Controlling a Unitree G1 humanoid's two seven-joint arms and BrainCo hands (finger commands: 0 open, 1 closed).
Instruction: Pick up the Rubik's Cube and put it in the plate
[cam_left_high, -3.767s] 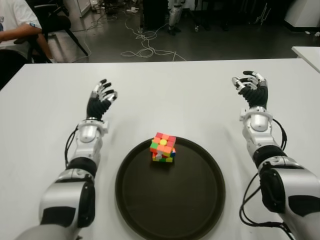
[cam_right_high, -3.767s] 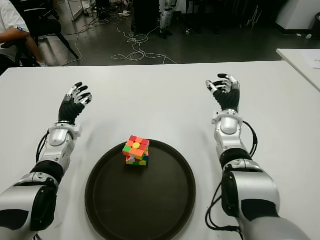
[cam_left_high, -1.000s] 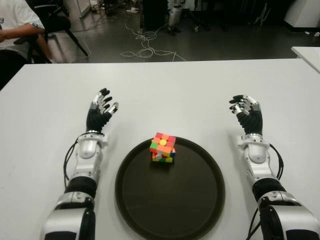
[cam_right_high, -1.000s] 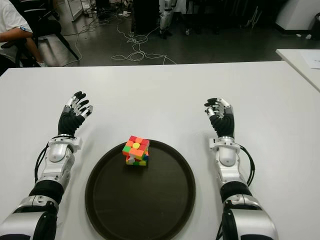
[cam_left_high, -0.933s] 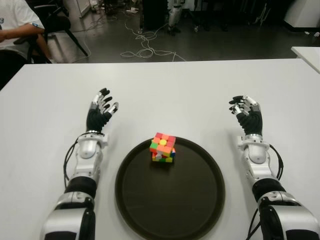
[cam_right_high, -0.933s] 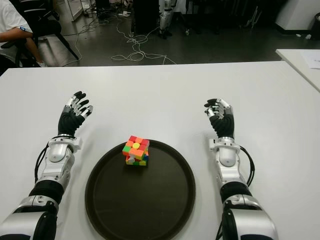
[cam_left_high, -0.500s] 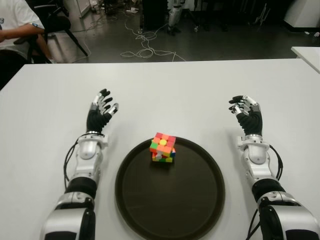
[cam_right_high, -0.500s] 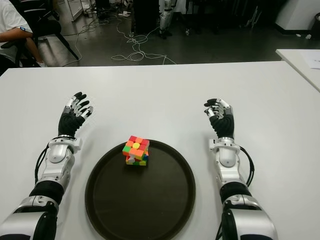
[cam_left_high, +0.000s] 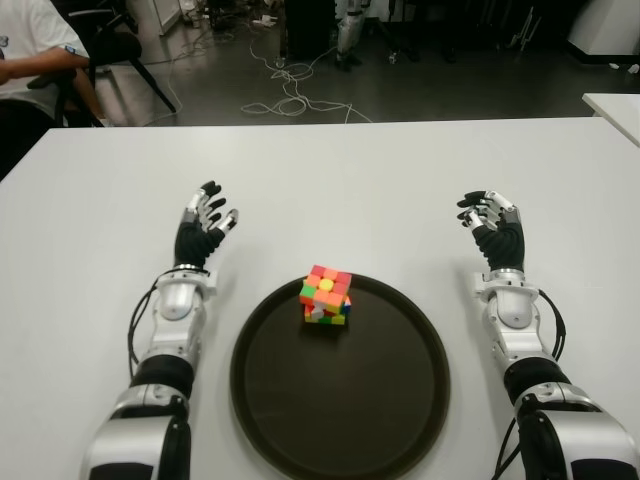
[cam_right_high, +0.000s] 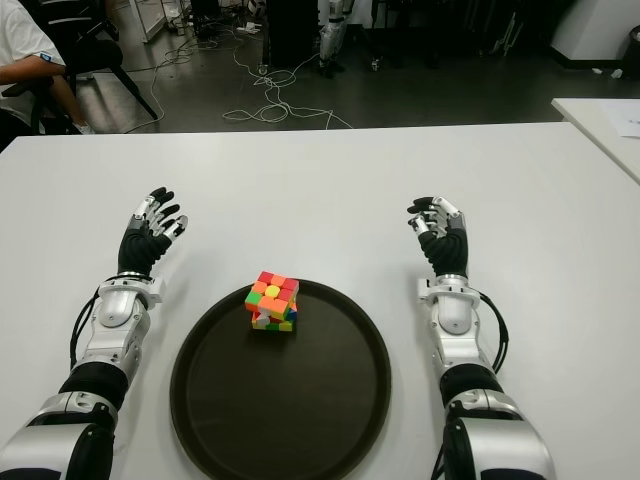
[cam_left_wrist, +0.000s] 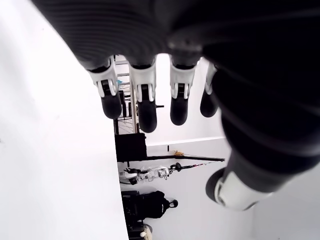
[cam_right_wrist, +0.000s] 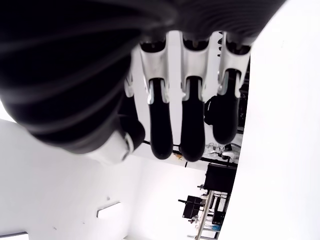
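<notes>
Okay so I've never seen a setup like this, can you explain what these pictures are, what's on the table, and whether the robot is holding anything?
This is a humanoid robot with two arms ending in many-fingered hands. The two wide pictures come from a stereo camera on its head, looking down at a white table. The two close-up pictures come from cameras on its wrists, each staring at its own fingers.

On the table lies a round dark plate. A colourful Rubik's Cube sits in the plate, near its far edge.

The left hand is on the plate's left, the right hand on its right. The left is open, the right partly open with its fingers curled, and both hold nothing. A person sits on a chair in the far left corner.
</notes>
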